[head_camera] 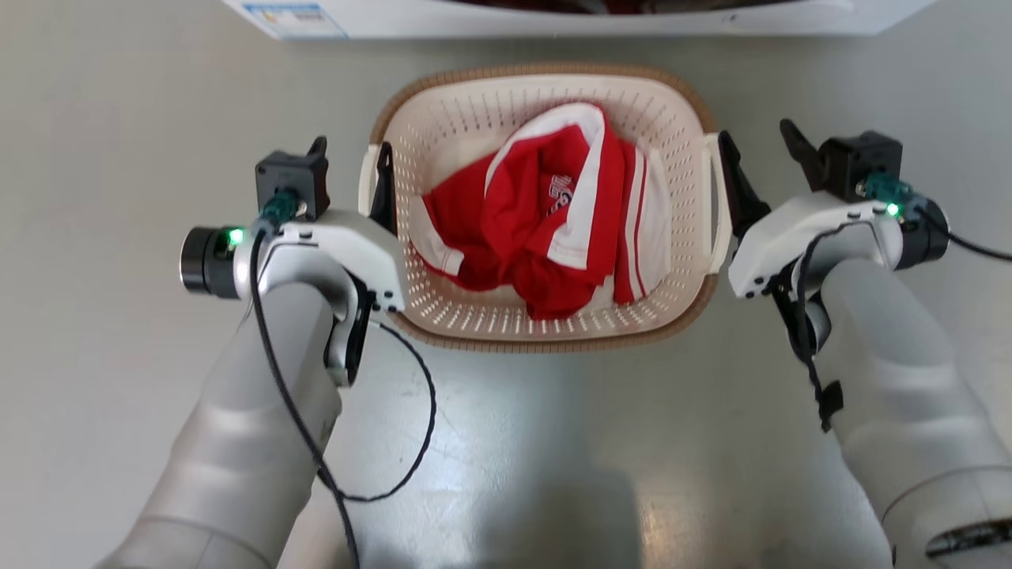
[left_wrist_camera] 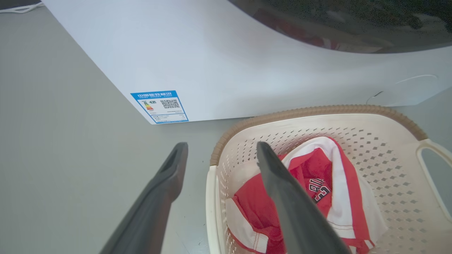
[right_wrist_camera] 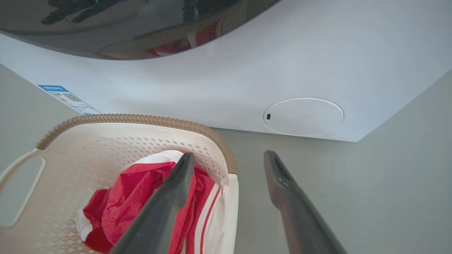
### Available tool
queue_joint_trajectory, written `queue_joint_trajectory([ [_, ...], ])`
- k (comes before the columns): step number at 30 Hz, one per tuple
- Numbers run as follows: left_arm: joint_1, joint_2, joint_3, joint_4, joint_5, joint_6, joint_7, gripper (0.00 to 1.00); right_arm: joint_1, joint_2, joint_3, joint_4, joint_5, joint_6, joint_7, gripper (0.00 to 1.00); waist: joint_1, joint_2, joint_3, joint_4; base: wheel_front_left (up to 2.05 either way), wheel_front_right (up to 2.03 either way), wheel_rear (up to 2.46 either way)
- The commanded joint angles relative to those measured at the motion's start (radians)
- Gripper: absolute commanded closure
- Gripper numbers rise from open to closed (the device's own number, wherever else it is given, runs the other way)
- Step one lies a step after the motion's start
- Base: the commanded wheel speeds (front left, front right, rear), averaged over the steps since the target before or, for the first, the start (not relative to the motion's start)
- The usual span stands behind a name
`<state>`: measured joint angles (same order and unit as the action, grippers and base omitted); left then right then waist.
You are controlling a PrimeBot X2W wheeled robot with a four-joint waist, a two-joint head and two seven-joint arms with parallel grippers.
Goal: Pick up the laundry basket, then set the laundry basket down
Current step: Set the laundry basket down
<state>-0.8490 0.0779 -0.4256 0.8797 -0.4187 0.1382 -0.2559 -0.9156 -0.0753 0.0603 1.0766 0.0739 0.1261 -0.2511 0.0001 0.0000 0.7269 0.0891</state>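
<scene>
The laundry basket (head_camera: 474, 118), cream-white with a brown woven-look rim, stands on the grey floor with a red and white garment (head_camera: 545, 229) in it. My left gripper (head_camera: 352, 162) is open, its two dark fingers on either side of the basket's left loop handle (head_camera: 366, 178). In the left wrist view that gripper (left_wrist_camera: 221, 148) has one finger outside the basket (left_wrist_camera: 317, 113) and one over the garment (left_wrist_camera: 307, 165). My right gripper (head_camera: 760, 154) is open astride the right handle (head_camera: 715, 197). The right wrist view shows its open jaws (right_wrist_camera: 229, 156) around the basket's wall (right_wrist_camera: 231, 197).
A large white washing machine (head_camera: 553, 20) stands just beyond the basket, its front panel (left_wrist_camera: 247, 63) carrying a blue label (left_wrist_camera: 159, 106) and a round cover (right_wrist_camera: 303, 116). A black cable (head_camera: 419, 411) loops off my left forearm. Bare grey floor (head_camera: 514, 474) lies before the basket.
</scene>
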Motion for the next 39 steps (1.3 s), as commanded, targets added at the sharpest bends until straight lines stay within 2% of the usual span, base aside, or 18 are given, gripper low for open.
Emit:
queue_joint_trajectory([
  [1, 0.047, 0.040, 0.036, -0.037, 0.015, 0.006, -0.006, 0.00, 0.056, 0.025, 0.018, -0.038, 0.010, 0.005, -0.010, 0.00, 0.0000, 0.0000, -0.048, -0.007, 0.00, 0.00, 0.00],
  [4, 0.120, 0.047, 0.081, -0.127, 0.058, 0.004, -0.006, 0.00, 0.118, 0.025, 0.037, -0.129, 0.037, 0.005, -0.010, 0.00, 0.0000, 0.0000, -0.105, -0.017, 0.00, 0.00, 0.00],
  [7, 0.232, 0.054, 0.140, -0.247, 0.127, 0.028, -0.006, 0.00, 0.206, 0.025, 0.059, -0.244, 0.070, 0.005, -0.011, 0.00, 0.0000, 0.0000, -0.185, -0.030, 0.00, 0.00, 0.00],
  [12, 0.380, 0.045, 0.194, -0.385, 0.188, 0.040, -0.006, 0.00, 0.317, 0.025, 0.063, -0.375, 0.096, 0.005, -0.011, 0.00, 0.0000, 0.0000, -0.280, -0.045, 0.00, 0.00, 0.00],
  [19, 0.549, 0.025, 0.255, -0.537, 0.232, 0.035, -0.006, 0.00, 0.477, 0.025, 0.039, -0.529, 0.115, 0.005, -0.011, 0.00, 0.0000, 0.0000, -0.399, -0.059, 0.00, 0.00, 0.00],
  [21, 0.671, 0.010, 0.283, -0.619, 0.248, 0.026, -0.006, 0.00, 0.591, 0.025, 0.038, -0.609, 0.130, 0.005, -0.011, 0.00, 0.0000, 0.0000, -0.485, -0.074, 0.00, 0.00, 0.00],
  [28, 0.848, -0.004, 0.310, -0.720, 0.261, 0.018, -0.006, 0.00, 0.756, 0.025, 0.034, -0.697, 0.131, 0.005, -0.011, 0.00, 0.0000, 0.0000, -0.599, -0.094, 0.00, 0.00, 0.00],
  [39, 0.996, -0.016, 0.327, -0.826, 0.267, 0.013, -0.006, 0.00, 0.895, 0.025, 0.015, -0.782, 0.144, 0.005, -0.011, 0.00, 0.0000, 0.0000, -0.686, -0.110, 0.00, 0.00, 0.00],
])
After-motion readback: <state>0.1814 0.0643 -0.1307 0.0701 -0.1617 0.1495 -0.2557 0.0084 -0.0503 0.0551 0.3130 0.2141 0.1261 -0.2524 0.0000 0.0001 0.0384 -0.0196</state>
